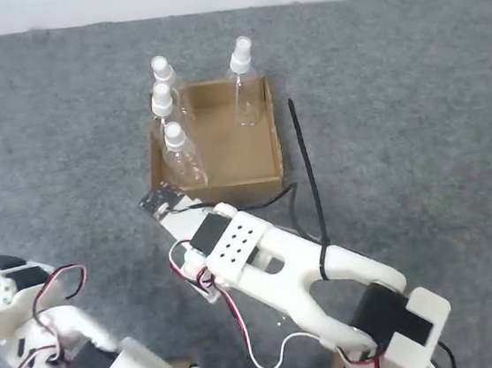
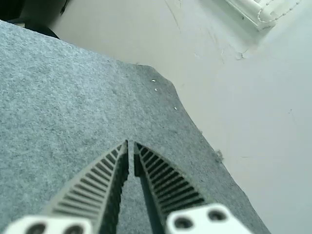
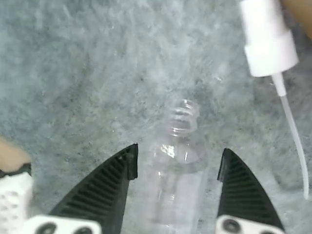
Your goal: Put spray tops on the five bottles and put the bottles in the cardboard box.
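An uncapped clear bottle (image 3: 179, 161) sits between the fingers of my right gripper (image 3: 179, 152), which is open with a finger close on each side. Its threaded neck (image 3: 184, 116) points away from the gripper. A white spray top (image 3: 268, 41) with its long dip tube lies on the carpet beside it. The cardboard box (image 1: 225, 155) holds three capped bottles along its left side (image 1: 180, 154) (image 1: 163, 104) (image 1: 165, 76) and another at its back right (image 1: 245, 86). My right arm (image 1: 263, 253) stretches to just in front of the box. My left gripper (image 2: 130, 148) is shut and empty over bare carpet.
Grey carpet (image 1: 416, 111) covers the table. A black cable (image 1: 308, 168) runs along the box's right side. My left arm (image 1: 60, 347) is folded at the near left corner. A pale wall (image 2: 253, 97) rises beyond the carpet's edge.
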You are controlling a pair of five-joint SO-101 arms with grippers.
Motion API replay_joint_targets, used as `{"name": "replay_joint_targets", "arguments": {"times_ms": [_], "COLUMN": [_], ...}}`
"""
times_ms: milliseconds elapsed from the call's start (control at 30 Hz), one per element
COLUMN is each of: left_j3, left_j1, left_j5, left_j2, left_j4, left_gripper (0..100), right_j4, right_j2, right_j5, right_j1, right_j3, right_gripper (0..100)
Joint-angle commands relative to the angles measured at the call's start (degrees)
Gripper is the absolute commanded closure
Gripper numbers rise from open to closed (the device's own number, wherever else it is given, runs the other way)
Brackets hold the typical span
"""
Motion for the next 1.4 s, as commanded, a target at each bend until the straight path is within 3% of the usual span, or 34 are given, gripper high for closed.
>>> {"name": "replay_joint_targets", "arguments": {"times_ms": [0, 300, 1200, 1367], "left_j3": [-0.6, -0.6, -0.6, -0.6], "left_j1": [0.2, 0.2, 0.1, 0.1], "left_j5": [-0.3, -0.3, -0.3, -0.3], "left_j2": [-0.9, -0.9, -0.8, -0.8], "left_j4": [-1.7, -1.7, -1.7, -1.7], "left_gripper": [99, 99, 99, 99], "right_j4": [0.6, 4.1, 6.5, 6.0], "right_j2": [-0.8, -0.7, 4.4, 4.4], "right_j5": [-3.3, -8.3, -8.4, -8.1], "right_j1": [0.9, 0.7, 0.0, 0.0], "right_j3": [-3.8, -3.5, -5.4, -5.8], "right_gripper": [76.7, 76.7, 76.9, 87.7]}}
